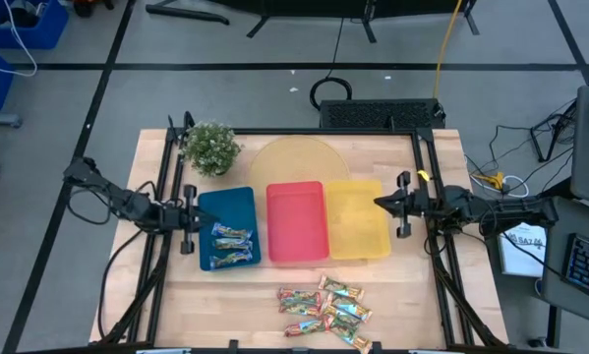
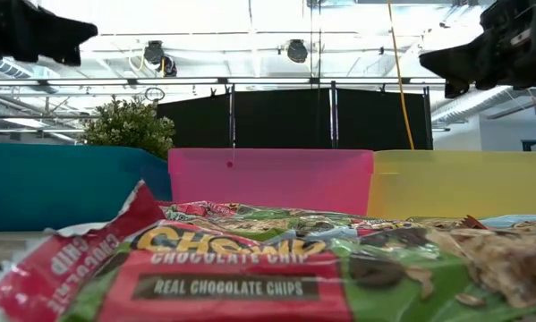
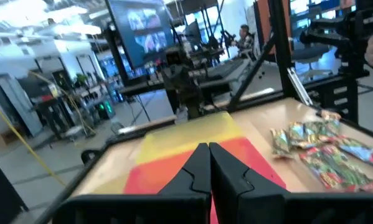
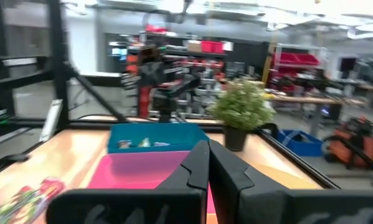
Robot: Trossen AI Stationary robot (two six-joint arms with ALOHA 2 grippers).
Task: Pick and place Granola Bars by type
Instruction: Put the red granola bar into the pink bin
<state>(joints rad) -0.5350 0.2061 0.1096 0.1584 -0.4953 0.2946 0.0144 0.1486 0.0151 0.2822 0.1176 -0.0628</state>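
A loose heap of red-green, crinkly foil-wrapped granola bars lies on the wooden table's near edge, well apart from the trays; three blue-silver bars already lie in the blue plastic tray. The bars look light, slippery and flexible, so each is best pinched across its middle. The left gripper, beside the blue tray, has its fingers pressed together and empty. The right gripper, beside the yellow tray, likewise closed, holds nothing.
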